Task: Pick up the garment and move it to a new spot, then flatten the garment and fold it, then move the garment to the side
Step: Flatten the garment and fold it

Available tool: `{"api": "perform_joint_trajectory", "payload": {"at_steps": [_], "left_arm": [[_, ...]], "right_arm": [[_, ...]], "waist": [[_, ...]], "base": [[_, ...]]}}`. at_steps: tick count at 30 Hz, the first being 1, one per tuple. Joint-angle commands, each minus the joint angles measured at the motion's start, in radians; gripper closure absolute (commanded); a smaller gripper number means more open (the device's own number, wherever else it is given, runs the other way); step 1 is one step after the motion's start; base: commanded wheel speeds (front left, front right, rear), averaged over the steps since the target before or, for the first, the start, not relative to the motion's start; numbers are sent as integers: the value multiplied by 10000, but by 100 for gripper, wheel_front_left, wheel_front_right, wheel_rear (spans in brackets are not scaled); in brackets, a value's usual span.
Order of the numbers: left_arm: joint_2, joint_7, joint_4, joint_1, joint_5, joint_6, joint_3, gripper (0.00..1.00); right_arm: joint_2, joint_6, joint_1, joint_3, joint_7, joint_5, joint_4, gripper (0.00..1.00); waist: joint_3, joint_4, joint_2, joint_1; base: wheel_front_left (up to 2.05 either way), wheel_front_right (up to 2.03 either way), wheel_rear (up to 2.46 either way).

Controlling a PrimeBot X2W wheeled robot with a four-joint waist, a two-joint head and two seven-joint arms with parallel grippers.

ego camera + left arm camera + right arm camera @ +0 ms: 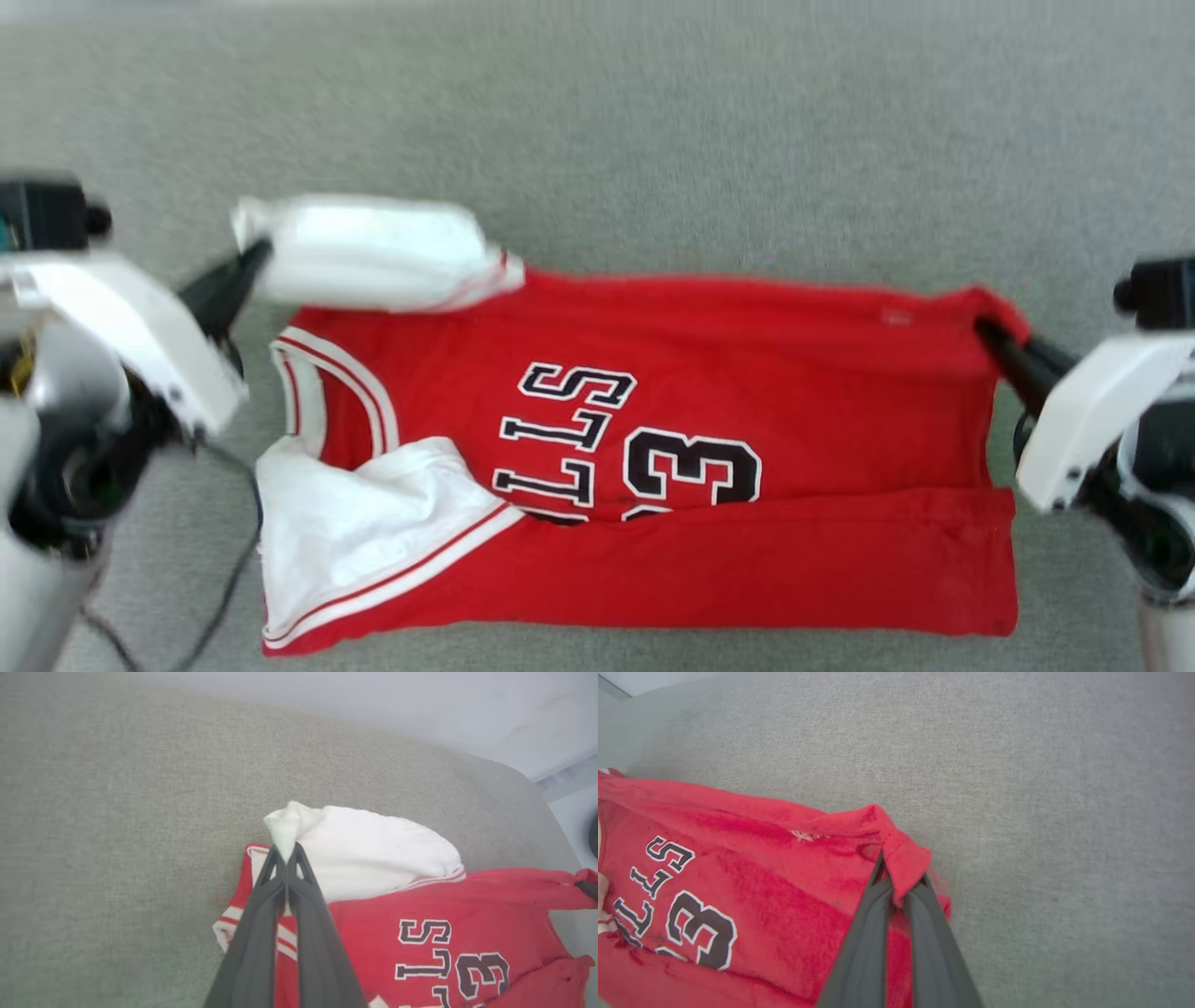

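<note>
Left pincer (285,851) pinched tight on garment (467,896) white sleeve (373,854) (right pincer (899,882) likewise, red corner (903,854))

Bright, even, soft light, no glare, only faint shadow along the garment (653,448) edges. Head view blurred throughout, worst at the garment's upper-left white sleeve. Wrist views sharper on the garment's lettering. Grey surface (117,812) edge bows beyond the garment.

Grey woven fabric covers the worktop (653,140), which has a rounded corner; a pale smooth surface (467,709) lies beyond its edge.
</note>
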Motion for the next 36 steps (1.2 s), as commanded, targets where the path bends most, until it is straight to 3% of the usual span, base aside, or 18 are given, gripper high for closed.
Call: {"api": "perform_joint_trajectory", "payload": {"at_steps": [1, 9, 15, 16, 18, 19, 21, 22, 28, 36], "left_arm": [[13, -246, -103, 722, -79, 100, 61, 100], [-147, -1081, -504, 3524, -688, 552, 275, 100], [-565, -907, -31, 4797, -1192, 805, -45, 100], [-652, -839, 110, 4897, -1234, 783, -160, 100], [-955, -998, 405, 4966, -1361, 693, -165, 100], [-1004, -1037, 617, 5000, -1295, 666, -246, 92], [-1214, -1167, 893, 5004, -1263, 557, -344, 35], [-1293, -1359, 978, 4967, -1183, 527, -324, 0], [-1452, -2402, 1138, 4644, -391, 213, -406, 0], [-1696, -4219, 193, 4018, 1216, 1052, -290, 0]], "right_arm": [[125, -3, 509, -126, -158, 20, 76, 100], [505, -3, 1959, -346, -921, 212, 717, 100], [796, -3, 2535, -299, -1459, 331, 1516, 100], [825, -3, 2590, -277, -1591, 396, 1668, 84], [778, -3, 2733, -263, -1776, 405, 2012, 63], [738, -5, 2806, -211, -1869, 391, 2180, 1], [714, -7, 2963, -118, -2073, 538, 2488, 0], [653, -10, 3040, -51, -2189, 550, 2598, 0], [374, 0, 3282, 289, -2928, 488, 1953, 0], [127, -2, 3429, -270, -1971, 489, -89, 0]], "waist": [[-666, 212, 0, 0], [-1191, 205, 0, 0], [-1381, 94, 0, 0], [-1417, 74, 0, 0], [-1471, 54, 0, 0], [-1517, 45, 0, 0], [-1613, 42, 0, 0], [-1665, 36, 0, 0], [-2029, -14, 0, 0], [-2352, -59, 0, 0]], "base": [[0, 0, 0], [0, 0, 0], [0, 0, 0], [0, 0, 0], [0, 0, 0], [0, 0, 0], [0, 0, 0], [0, 0, 0], [0, 0, 0], [0, 0, 0]]}}
